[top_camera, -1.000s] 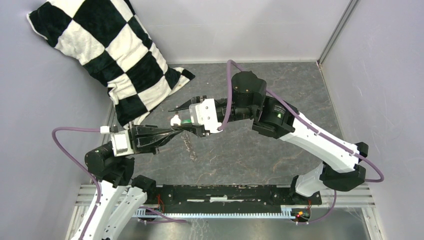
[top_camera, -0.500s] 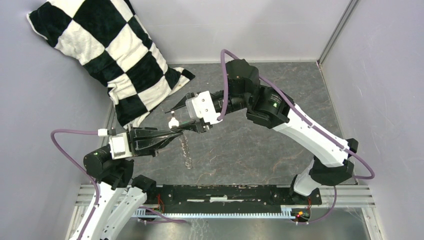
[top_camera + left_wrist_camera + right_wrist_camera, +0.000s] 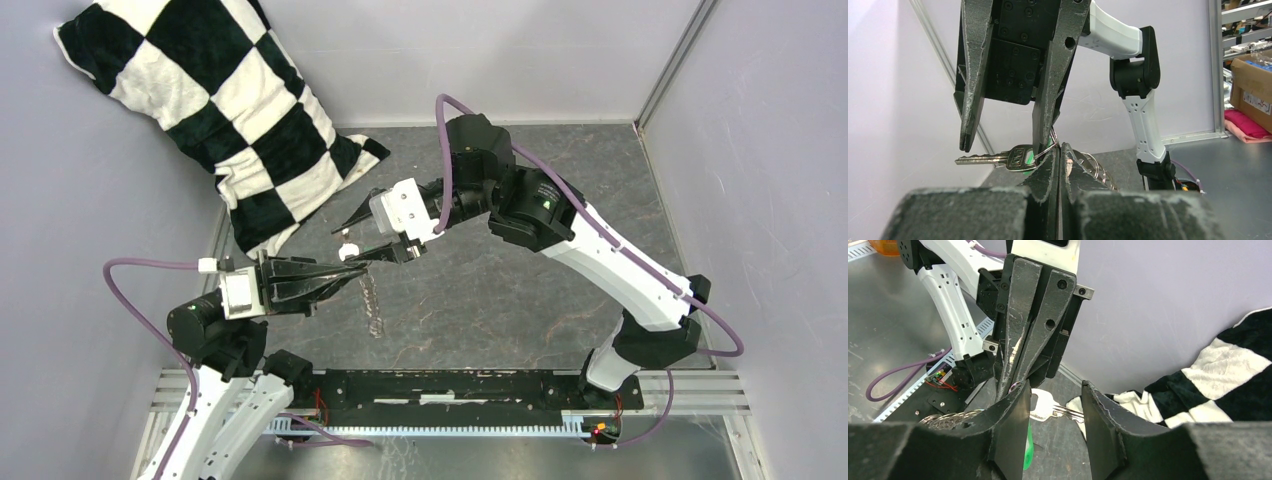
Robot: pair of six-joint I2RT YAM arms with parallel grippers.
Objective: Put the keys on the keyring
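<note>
Black left gripper [image 3: 1059, 150] clamped shut on keyring [image 3: 1094, 168], above table [image 3: 520, 290]. Plain metal key [image 3: 998, 160] lies level just beside its tip, between right gripper's [image 3: 1002, 148] parted fingers: one finger touches the key head, the other stands clear.

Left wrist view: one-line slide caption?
Left tool shut on the keyring; open right tool over the plain metal key.

Left pincer [image 3: 1060, 151] clamped, right pincer [image 3: 1054, 392] parted.
</note>
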